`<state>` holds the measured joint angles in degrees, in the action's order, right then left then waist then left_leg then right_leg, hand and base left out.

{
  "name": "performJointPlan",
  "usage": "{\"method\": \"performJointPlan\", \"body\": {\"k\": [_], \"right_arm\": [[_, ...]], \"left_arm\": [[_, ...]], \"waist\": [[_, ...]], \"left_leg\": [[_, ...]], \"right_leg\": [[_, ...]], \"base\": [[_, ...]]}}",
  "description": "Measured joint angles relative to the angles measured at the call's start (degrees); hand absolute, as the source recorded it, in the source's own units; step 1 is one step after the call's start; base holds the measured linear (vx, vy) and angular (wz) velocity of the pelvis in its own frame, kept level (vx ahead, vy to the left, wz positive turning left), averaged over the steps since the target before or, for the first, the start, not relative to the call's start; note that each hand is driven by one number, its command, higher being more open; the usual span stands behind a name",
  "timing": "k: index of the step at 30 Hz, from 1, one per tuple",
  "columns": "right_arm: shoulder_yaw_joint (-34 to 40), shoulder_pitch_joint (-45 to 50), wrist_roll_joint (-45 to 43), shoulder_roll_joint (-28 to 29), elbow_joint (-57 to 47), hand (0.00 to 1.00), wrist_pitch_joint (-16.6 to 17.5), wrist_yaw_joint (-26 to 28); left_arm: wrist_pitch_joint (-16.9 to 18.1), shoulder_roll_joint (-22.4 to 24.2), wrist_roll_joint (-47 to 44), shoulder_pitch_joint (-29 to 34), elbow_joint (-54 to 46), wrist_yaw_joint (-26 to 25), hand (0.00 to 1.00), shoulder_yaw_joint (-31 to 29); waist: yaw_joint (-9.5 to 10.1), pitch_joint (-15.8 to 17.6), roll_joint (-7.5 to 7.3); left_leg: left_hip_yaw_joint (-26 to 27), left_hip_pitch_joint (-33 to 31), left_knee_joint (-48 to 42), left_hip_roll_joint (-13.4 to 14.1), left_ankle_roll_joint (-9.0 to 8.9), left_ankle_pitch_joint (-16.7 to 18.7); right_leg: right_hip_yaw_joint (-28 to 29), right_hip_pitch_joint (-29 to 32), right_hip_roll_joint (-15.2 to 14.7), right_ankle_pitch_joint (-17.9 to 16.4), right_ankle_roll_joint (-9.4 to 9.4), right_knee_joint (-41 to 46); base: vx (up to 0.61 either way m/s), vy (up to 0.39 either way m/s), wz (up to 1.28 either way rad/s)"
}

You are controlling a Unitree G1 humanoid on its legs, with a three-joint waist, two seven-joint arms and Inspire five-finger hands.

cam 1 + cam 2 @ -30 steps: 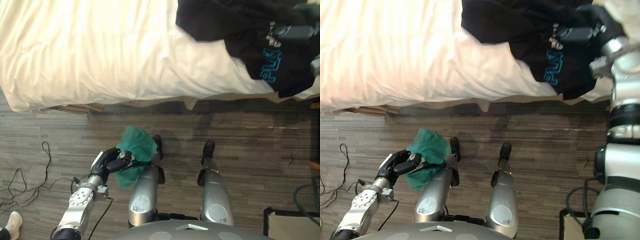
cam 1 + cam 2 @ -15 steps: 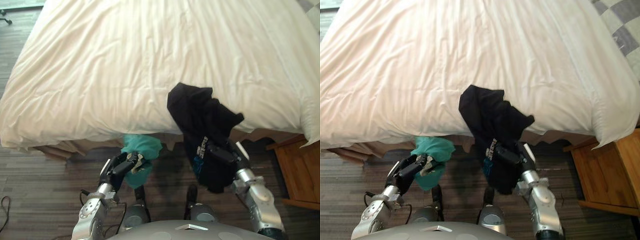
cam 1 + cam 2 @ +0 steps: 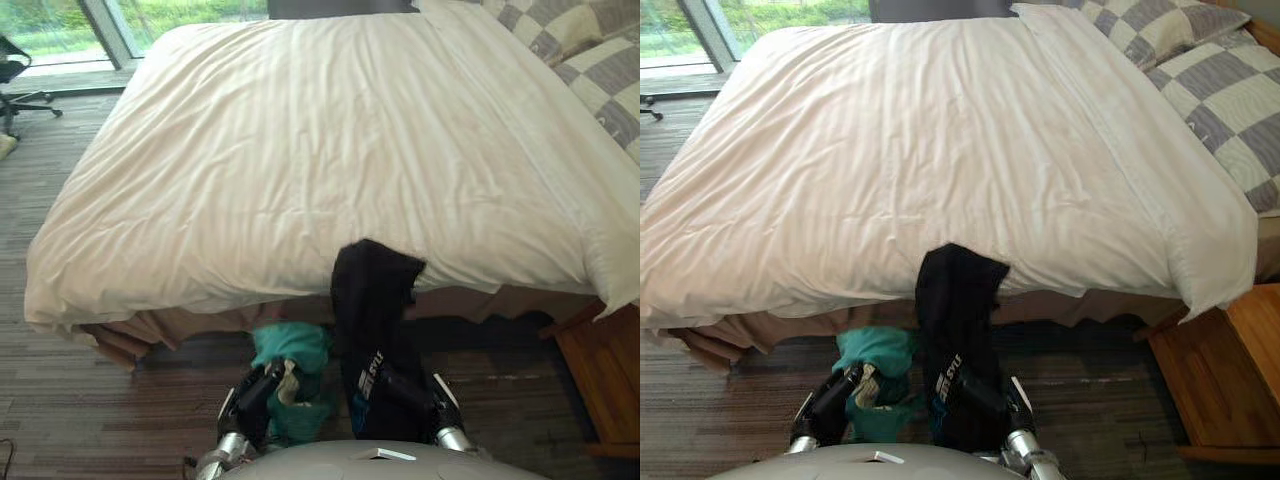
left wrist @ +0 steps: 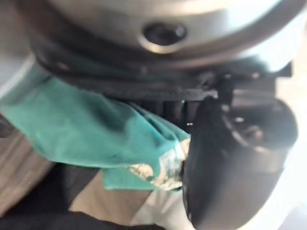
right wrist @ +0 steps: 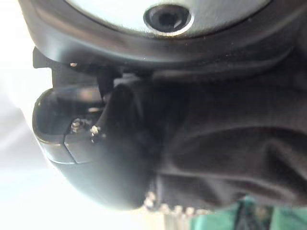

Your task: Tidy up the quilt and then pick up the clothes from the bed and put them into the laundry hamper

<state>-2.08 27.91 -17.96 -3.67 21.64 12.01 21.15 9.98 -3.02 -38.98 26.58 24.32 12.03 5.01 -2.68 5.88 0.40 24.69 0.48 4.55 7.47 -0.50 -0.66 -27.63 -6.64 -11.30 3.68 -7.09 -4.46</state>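
Observation:
A white quilt (image 3: 300, 150) lies smooth across the bed. A black garment with white and blue print (image 3: 372, 310) hangs from the bed's near edge down to my right hand (image 3: 420, 398), whose fingers are curled into it below the mattress; the right wrist view shows the black cloth (image 5: 225, 143) packed against the hand (image 5: 96, 143). A teal garment (image 3: 290, 350) is bunched in my left hand (image 3: 255, 392), low in front of the bed. In the left wrist view the teal cloth (image 4: 81, 129) is pinched against the thumb (image 4: 225, 167).
Checked pillows (image 3: 1200, 60) lie at the bed's head on the right. A wooden nightstand (image 3: 1225, 380) stands at the right, close to my right arm. An office chair (image 3: 20, 75) and a window (image 3: 170, 15) are at the far left. Wood-pattern floor (image 3: 60, 400) runs along the bed.
The camera has tilted up, bringing the whole bed and pillows into view. Both hands sit lower in the picture, still holding their garments; the black garment now trails off the bed edge.

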Motion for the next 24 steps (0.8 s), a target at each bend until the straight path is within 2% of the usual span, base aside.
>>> {"method": "performJointPlan", "body": {"k": [1, 2, 3, 4, 5, 6, 7, 8, 9, 10, 11, 12, 13, 14, 15, 16, 17, 18, 19, 20, 22, 24], "right_arm": [[-0.4, 0.4, 2.0, 0.6, 0.2, 0.00, 1.1, 0.0], [-0.8, 0.6, 2.1, 0.1, 0.1, 0.00, 1.4, -0.1], [-1.1, 0.8, 2.6, -0.7, -0.1, 0.00, 1.7, -0.5], [-1.6, 0.2, 4.7, -1.6, 0.2, 0.00, 2.4, -2.3], [-2.6, -0.5, 5.7, -1.7, 0.2, 0.00, 2.4, -3.6], [-3.2, -1.0, 5.8, -1.7, 0.2, 0.00, 2.4, -4.3], [-4.2, -2.5, 5.7, -1.7, 0.1, 0.00, 2.4, -4.9], [-5.0, -4.1, 5.7, -2.3, 0.2, 0.00, 2.4, -5.8], [-5.3, -4.3, 5.7, -2.5, 0.2, 0.00, 2.4, -6.1], [-6.7, -5.6, 5.7, -3.1, 0.3, 0.00, 2.4, -6.9], [-7.8, -6.3, 5.7, -3.3, 0.3, 0.00, 2.4, -7.8], [-8.6, -6.8, 5.5, -3.3, 0.2, 0.00, 2.4, -8.8], [-9.3, -6.9, 5.1, -3.2, 0.0, 0.00, 2.4, -9.9], [-10.4, -7.2, 4.1, -3.1, -0.2, 0.00, 2.6, -11.0], [-10.9, -7.6, 4.0, -2.7, -0.2, 0.00, 2.7, -11.4], [-12.1, -7.7, 4.0, -2.6, -0.9, 0.00, 3.0, -12.1], [-12.9, -6.7, 4.0, -2.2, -1.3, 0.00, 3.7, -12.4], [-13.2, -6.1, 4.0, -1.9, -1.3, 0.00, 4.1, -12.7], [-13.1, -5.4, 3.4, -1.7, -1.2, 0.00, 4.6, -12.7], [-13.0, -5.3, 3.0, -1.8, -1.2, 0.00, 4.7, -12.7], [-12.2, -5.3, 0.6, -1.9, -1.1, 0.00, 5.2, -12.6], [-11.5, -5.3, -0.8, -1.9, -1.1, 0.00, 5.7, -12.6]], "left_arm": [[1.7, 0.1, -0.1, -0.9, 0.0, -0.2, 0.00, 0.2], [2.5, 0.8, -0.7, -1.0, 0.0, -0.7, 0.00, 1.0], [2.5, 1.5, -0.9, -0.5, -0.1, -1.1, 0.00, 1.5], [2.6, 2.2, -0.9, -0.3, -0.1, -2.2, 0.00, 2.3], [2.6, 2.2, -1.3, -0.2, -0.1, -3.3, 0.00, 2.3], [2.6, 1.9, -1.4, -0.2, -0.1, -3.6, 0.00, 2.2], [2.5, 1.4, -1.4, 0.0, -0.1, -4.0, 0.00, 1.9], [2.4, 1.3, -1.5, -0.3, -0.3, -4.4, 0.00, 1.9], [2.4, 1.3, -1.5, -0.3, -0.3, -4.4, 0.00, 1.9], [2.4, 0.8, -1.8, 0.0, -0.3, -4.5, 0.00, 2.0], [2.4, 0.5, -2.3, 0.4, -0.4, -4.5, 0.00, 2.1], [2.4, 0.1, -2.7, 0.7, -0.5, -4.6, 0.00, 2.3], [2.4, -0.4, -2.8, 1.0, -0.9, -4.6, 0.00, 2.9], [2.5, -1.0, -2.8, 1.0, -1.8, -4.6, 0.00, 3.6], [2.6, -1.6, -3.0, 0.6, -2.1, -4.6, 0.00, 3.6], [2.8, -2.2, -3.2, -0.2, -2.2, -4.7, 0.00, 3.5], [2.8, -2.4, -3.2, -0.3, -2.1, -4.6, 0.00, 3.8], [2.8, -2.6, -3.2, -0.3, -2.0, -4.6, 0.00, 4.3], [2.9, -3.1, -3.1, -0.7, -1.3, -4.6, 0.00, 5.7], [2.9, -3.6, -3.1, -1.2, -0.8, -4.5, 0.00, 6.6], [2.9, -4.6, -2.3, -2.2, 0.3, -4.5, 0.00, 9.2], [2.5, -5.1, -2.0, -2.5, 0.4, -4.5, 0.00, 10.5]], "waist": [[-0.43, 0.1, -2.10], [-0.02, 0.2, -1.03], [0.18, 0.2, 0.24], [-0.32, -0.1, 1.51], [0.77, -0.3, 0.26], [1.15, -1.0, 0.03], [0.81, -1.3, -0.36], [1.02, -1.0, 0.18], [1.19, -0.9, 0.26], [2.34, -0.7, 0.20], [3.31, -0.4, -0.01], [4.00, -0.1, -0.16], [4.20, 0.1, -0.17], [4.02, 0.9, 0.11], [3.99, 1.8, -0.10], [3.79, 2.9, -0.47], [3.64, 3.5, -0.04], [3.40, 3.4, -0.26], [2.92, 3.5, -0.55], [2.66, 3.6, -0.42], [2.53, 3.7, -0.16], [2.54, 3.5, -0.52]], "left_leg": [[6.9, -2.3, -6.9, 1.3, 2.28, 2.2], [13.7, -4.3, -17.7, 4.8, 4.46, 2.9], [16.7, -4.1, -20.3, 6.0, 5.33, 2.4], [15.5, -4.2, -17.9, 4.6, 0.97, 2.7], [13.8, -3.9, -12.8, 0.8, 1.60, 1.7], [14.5, -3.8, -10.7, -0.5, 1.87, 1.5], [15.1, -3.9, -8.3, -2.0, 2.22, 1.0], [13.0, -4.3, -6.1, -3.1, 2.75, -2.1], [12.3, -4.3, -5.7, -3.3, 2.82, -2.5], [8.7, -4.4, -4.9, -4.5, 3.19, -3.4], [5.1, -4.3, -4.7, -5.4, 3.59, -3.5], [2.0, -4.1, -4.7, -6.1, 3.97, -3.4], [-1.1, -3.9, -4.7, -6.9, 4.71, -3.1], [-6.4, -3.6, -4.7, -7.3, 5.79, -2.8], [-9.0, -3.6, -4.6, -7.6, 6.21, -2.9], [-13.6, -3.3, -4.4, -7.8, 6.45, -3.0], [-17.7, -3.0, -4.4, -8.4, 6.46, -3.1], [-19.7, -2.7, -4.3, -8.9, 6.46, -3.1], [-23.8, -1.6, -4.3, -9.8, 6.44, -3.1], [-25.5, -1.2, -4.3, -10.2, 6.43, -3.1], [-31.1, -0.1, -4.3, -11.2, 6.30, -3.1], [-33.8, 0.1, -4.3, -12.3, 5.67, -3.2]], "right_leg": [[-4.7, -0.7, -2.8, -0.6, -0.38, 0.2], [-8.7, -1.7, -3.4, -1.8, -1.05, 2.4], [-10.8, -2.3, -3.3, -2.9, -1.48, 4.3], [-15.4, -3.6, -4.7, -4.9, -2.51, 7.5], [-18.8, -4.6, -6.4, -5.4, -2.43, 8.6], [-20.6, -5.0, -7.0, -5.2, -2.77, 8.5], [-25.4, -6.2, -8.0, -4.5, -3.24, 9.1], [-30.5, -7.3, -8.8, -4.0, -3.73, 12.0], [-31.4, -7.6, -9.0, -3.9, -3.62, 12.8], [-34.7, -8.6, -10.5, -3.0, -2.66, 16.7], [-37.3, -9.8, -12.7, -1.5, -0.56, 22.6], [-38.2, -10.7, -14.6, 0.6, 1.74, 27.0], [-37.5, -11.0, -16.5, 3.8, 5.48, 32.3], [-32.7, -10.2, -17.9, 2.0, 8.80, 38.6], [-28.8, -8.7, -17.0, -3.7, 7.90, 40.5], [-19.7, -4.8, -12.9, -10.2, 7.23, 41.2], [-10.9, -1.6, -8.4, -13.5, 7.33, 39.3], [-7.1, -0.3, -6.5, -14.8, 7.04, 37.9], [-0.7, 1.3, -3.2, -16.6, 6.26, 34.6], [2.1, 2.0, -1.7, -17.0, 6.12, 32.7], [12.8, 4.7, 2.7, -17.4, 5.56, 25.1], [17.0, 5.8, 3.6, -16.8, 4.89, 20.8]], "base": [[0.04, 0.162, 2.17], [0.03, 0.134, 1.89], [0.05, 0.150, 1.93], [0.06, 0.192, 1.82], [0.07, 0.195, 1.75], [0.09, 0.151, 1.65], [0.11, 0.128, 1.91], [0.12, 0.132, 1.78], [0.11, 0.153, 1.64], [0.13, 0.170, 1.47], [0.20, 0.184, 1.83], [0.21, 0.132, 1.76], [0.27, 0.072, 1.99], [0.21, 0.005, 1.87], [0.22, -0.049, 2.13], [0.21, -0.097, 2.01], [0.17, -0.079, 1.97], [0.19, -0.073, 1.92], [0.12, -0.048, 1.52], [0.18, -0.076, 1.72], [0.17, -0.092, 1.32], [0.08, -0.102, 0.87]]}}
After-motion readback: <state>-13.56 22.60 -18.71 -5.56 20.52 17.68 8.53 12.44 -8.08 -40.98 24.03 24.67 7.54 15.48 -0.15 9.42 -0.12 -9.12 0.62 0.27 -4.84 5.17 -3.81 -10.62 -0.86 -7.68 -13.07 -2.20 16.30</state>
